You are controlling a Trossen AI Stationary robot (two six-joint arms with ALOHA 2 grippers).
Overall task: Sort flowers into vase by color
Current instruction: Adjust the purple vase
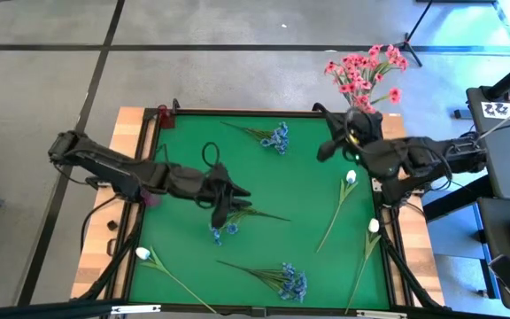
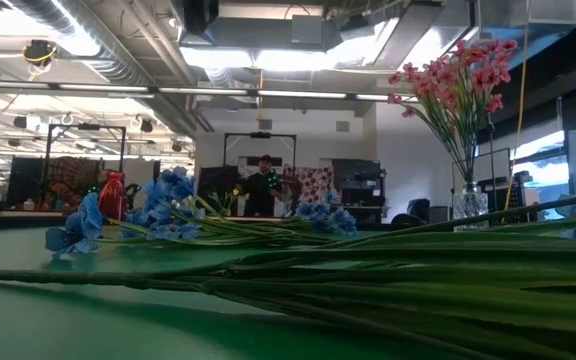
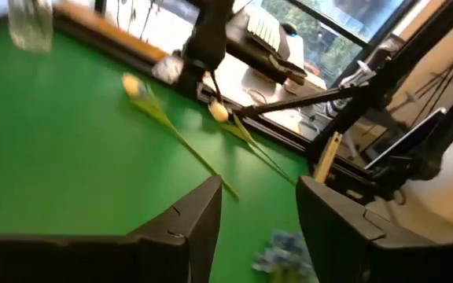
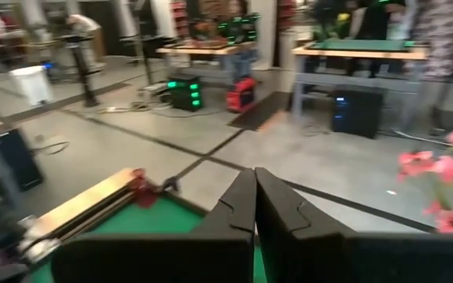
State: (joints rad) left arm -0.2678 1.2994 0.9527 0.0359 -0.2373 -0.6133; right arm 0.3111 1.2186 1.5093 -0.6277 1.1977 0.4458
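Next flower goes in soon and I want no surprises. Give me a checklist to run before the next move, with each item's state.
1. Left claw open: ok, fingers stand apart with nothing between them.
2. Left claw over a flower: ok, the high view puts it above the blue flower mid-mat.
3. Right claw shut and empty: ok, fingers pressed together.
4. Right arm clear of the left: ok, it is moving at the mat's right edge near the vase.
5. Pink flowers already in the vase: ok.
6. White flowers still to sort: not ok, several lie on the mat.
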